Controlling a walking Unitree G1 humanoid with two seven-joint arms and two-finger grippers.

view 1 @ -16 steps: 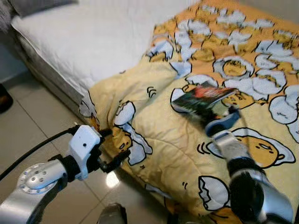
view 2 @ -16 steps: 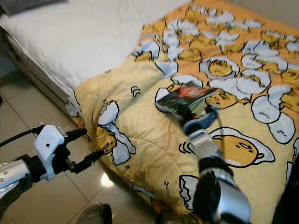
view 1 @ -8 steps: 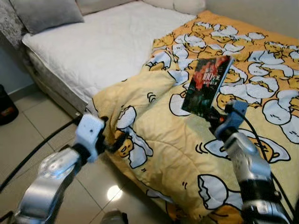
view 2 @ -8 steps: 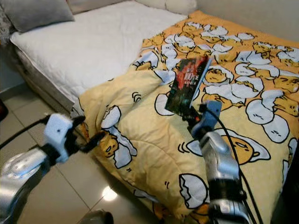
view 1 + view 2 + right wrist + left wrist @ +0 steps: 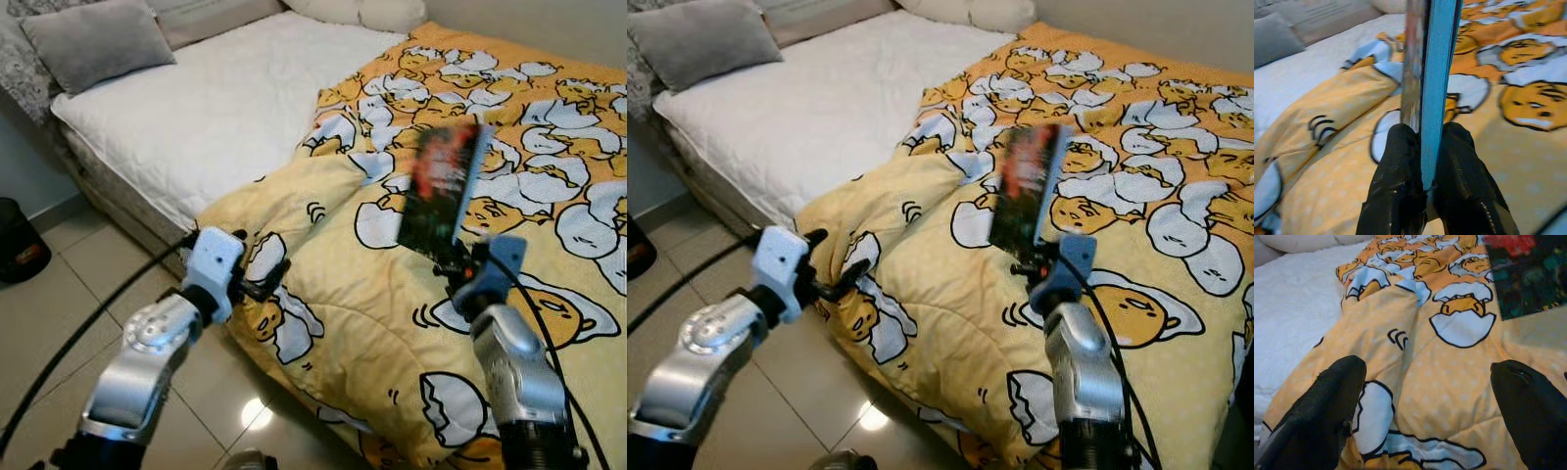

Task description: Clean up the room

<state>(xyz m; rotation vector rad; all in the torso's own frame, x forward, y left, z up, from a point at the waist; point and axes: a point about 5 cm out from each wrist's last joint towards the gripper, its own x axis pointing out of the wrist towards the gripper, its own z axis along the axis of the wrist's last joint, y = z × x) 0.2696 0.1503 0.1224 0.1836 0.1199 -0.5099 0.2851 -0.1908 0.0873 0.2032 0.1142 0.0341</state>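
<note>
A bed [image 5: 225, 108] with a white mattress takes up most of the room, standing on a pale tiled floor [image 5: 59, 323]. A yellow blanket [image 5: 343, 294] printed with egg cartoons covers its right half and spills over the edge. Grey pillows [image 5: 98, 39] sit at the head, and a dark bag [image 5: 20, 240] rests on the floor. The right gripper [image 5: 1029, 262] pinches a book [image 5: 443, 188] upright above the blanket. The left gripper [image 5: 263, 279] hovers spread wide at the blanket's hanging edge, holding nothing.
</note>
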